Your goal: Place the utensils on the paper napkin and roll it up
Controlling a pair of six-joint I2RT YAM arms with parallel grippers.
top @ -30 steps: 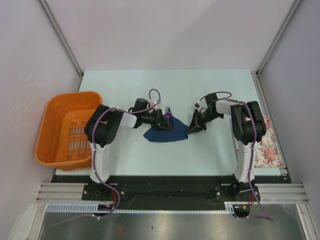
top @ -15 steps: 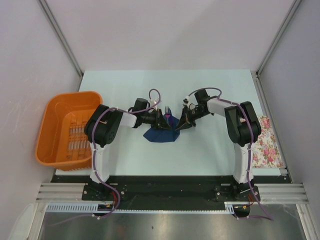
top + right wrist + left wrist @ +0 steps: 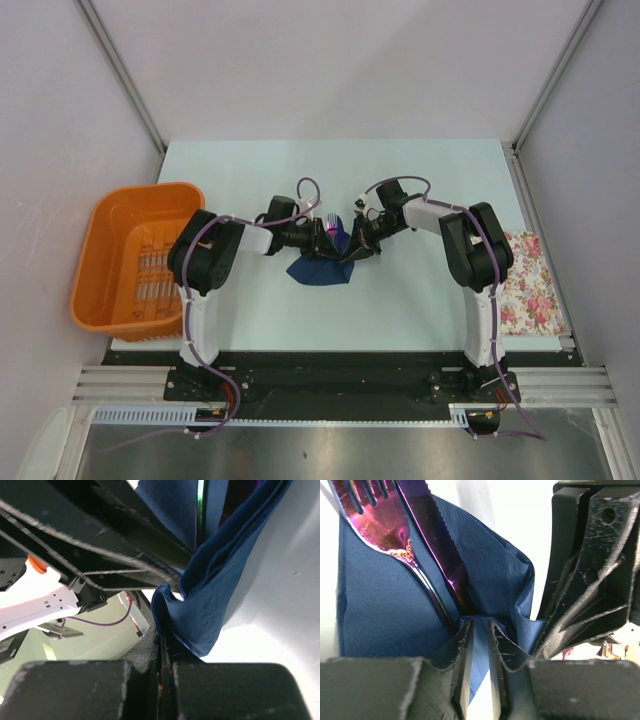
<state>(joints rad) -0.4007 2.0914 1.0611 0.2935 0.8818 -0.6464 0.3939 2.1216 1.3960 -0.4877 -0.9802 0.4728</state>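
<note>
The navy paper napkin (image 3: 316, 269) lay bunched on the pale table (image 3: 420, 180), well right of the orange basket (image 3: 92, 268). Both arms met over its middle. The left gripper (image 3: 326, 238) reached in from the basket side. In its wrist view its fingers (image 3: 464, 645) stood only a narrow slit apart, nipping a fold of the napkin (image 3: 375, 605). The shiny purple fork (image 3: 372, 522) and serrated knife (image 3: 432, 535) rested on the sheet, their handles running down to those fingertips. The right gripper (image 3: 352, 243) came from the side away from the basket. Its jaws were pressed fully together on the napkin's edge (image 3: 210, 595), which it held raised off the table. A floral cloth (image 3: 520, 285) lay much farther from the basket.
</note>
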